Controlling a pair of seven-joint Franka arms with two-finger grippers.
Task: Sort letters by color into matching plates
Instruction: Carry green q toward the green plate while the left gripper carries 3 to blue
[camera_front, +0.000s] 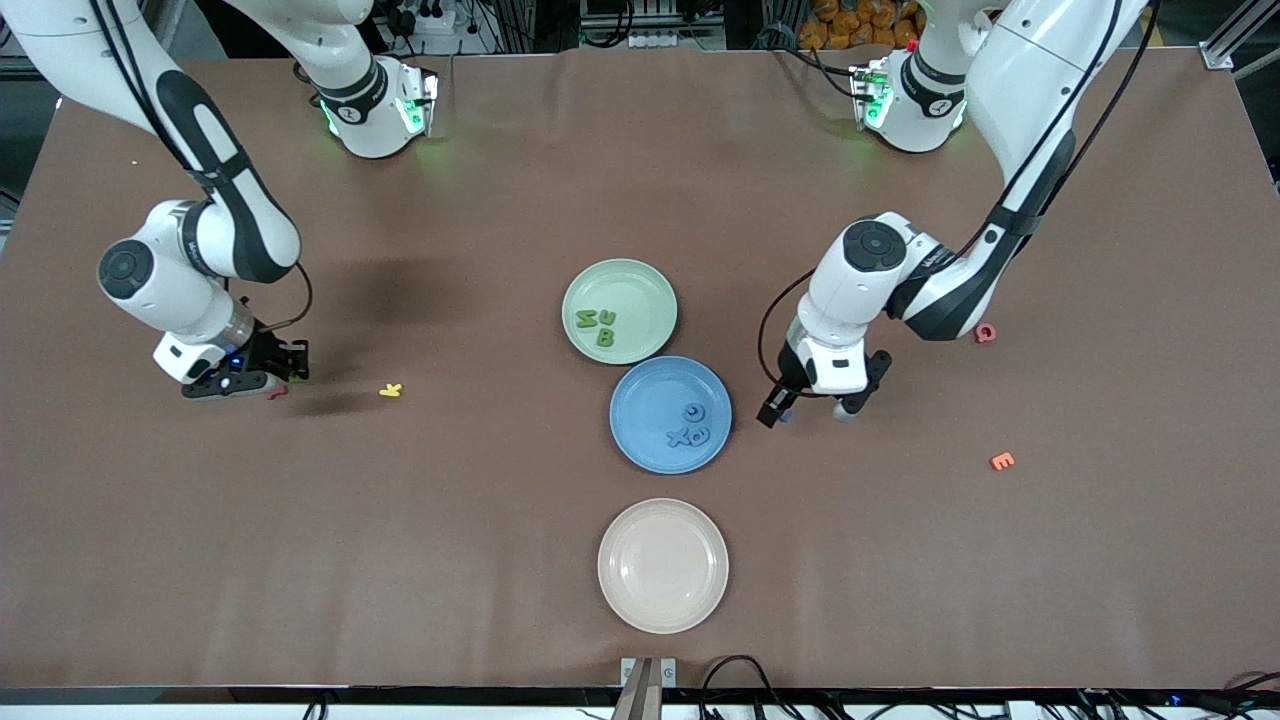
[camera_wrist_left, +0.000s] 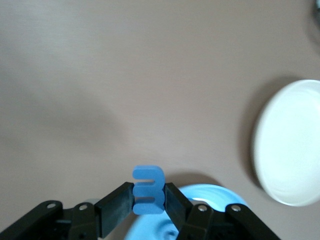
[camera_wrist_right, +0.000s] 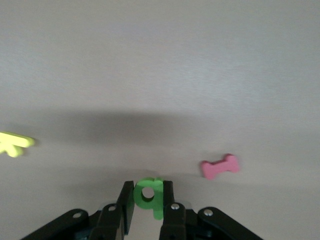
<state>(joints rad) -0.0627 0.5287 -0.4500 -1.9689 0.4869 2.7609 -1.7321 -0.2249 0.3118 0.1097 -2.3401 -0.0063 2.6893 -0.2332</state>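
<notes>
The table (camera_front: 640, 180) has a smooth, matte brown top. Taking the blue plate (camera_front: 650, 400) as the landmark and going from the right arm's end of the table to the left arm's end:

Well away from the blue plate, toward the right arm's end, the right gripper (camera_wrist_right: 148, 205) hangs low over the table. Its black jaws are clamped on a chunky green letter (camera_wrist_right: 149, 195) with a round hole, shaped like a q. A pink letter (camera_wrist_right: 220, 167), flat and bone-shaped, lies on the table close by. A yellow letter (camera_front: 391, 390), small and spiky, lies between that gripper and the blue plate.

The blue plate is round, shallow and matte, with three blue letters (camera_front: 690, 428) lying in it. Touching its rim, farther from the front camera, is a pale mint green plate (camera_front: 640, 290) of the same shape, holding three dark green letters (camera_front: 597, 325). Nearer to the front camera than the blue plate sits a cream plate (camera_front: 662, 600), apart from it.

Just beside the blue plate, toward the left arm's end, the left gripper (camera_wrist_left: 148, 202) is up over the table, near the plate's rim. Its jaws are clamped on a blocky blue letter (camera_wrist_left: 148, 189) with square notches, like an E.

Farther toward that end lie a red ring-shaped letter (camera_front: 986, 333) and an orange E (camera_front: 1001, 461).
</notes>
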